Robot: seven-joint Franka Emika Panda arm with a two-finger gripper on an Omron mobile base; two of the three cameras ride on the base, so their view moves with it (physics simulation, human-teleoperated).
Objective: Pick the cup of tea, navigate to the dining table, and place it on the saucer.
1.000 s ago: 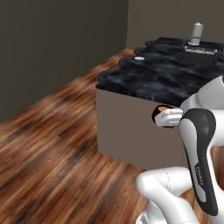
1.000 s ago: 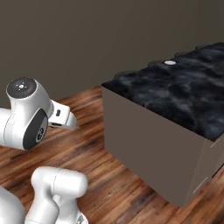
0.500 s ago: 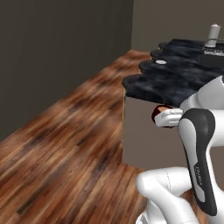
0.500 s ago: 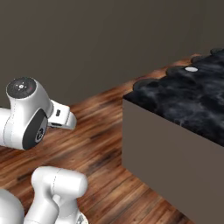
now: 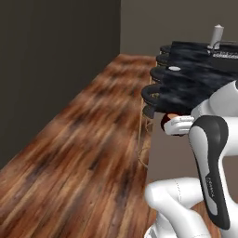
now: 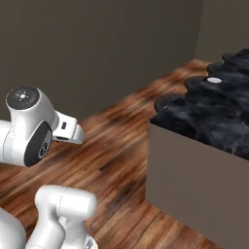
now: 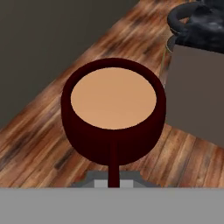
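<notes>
The dark maroon cup of tea (image 7: pixel 113 113) hangs close in front of the hand camera, upright and full of light brown liquid, above the wooden floor. In the left base view a sliver of the cup (image 5: pixel 166 122) shows just left of my white hand, with my gripper (image 5: pixel 171 123) shut on it; the rest of the cup is hidden behind the fingers. The black marble dining table (image 5: pixel 200 79) stretches away at the upper right. The small white saucer (image 5: pixel 173 68) lies near its left edge. From the right base view the saucer (image 6: pixel 214 80) sits on the table (image 6: pixel 214 116) at the far right.
Round black stools (image 5: pixel 160 93) with thin gold legs (image 5: pixel 139 139) line the table's left side; one stool (image 7: pixel 186 19) shows at the hand view's upper right. A grey upright thing (image 5: pixel 217 35) stands at the table's far end. A dark wall (image 5: pixel 51 60) runs along the left, with wooden floor (image 5: pixel 83 153) between.
The whole picture has shifted in both base views: the camera has moved, so the table now lies further right and the stools have come into sight. The cup stays held in the gripper.
</notes>
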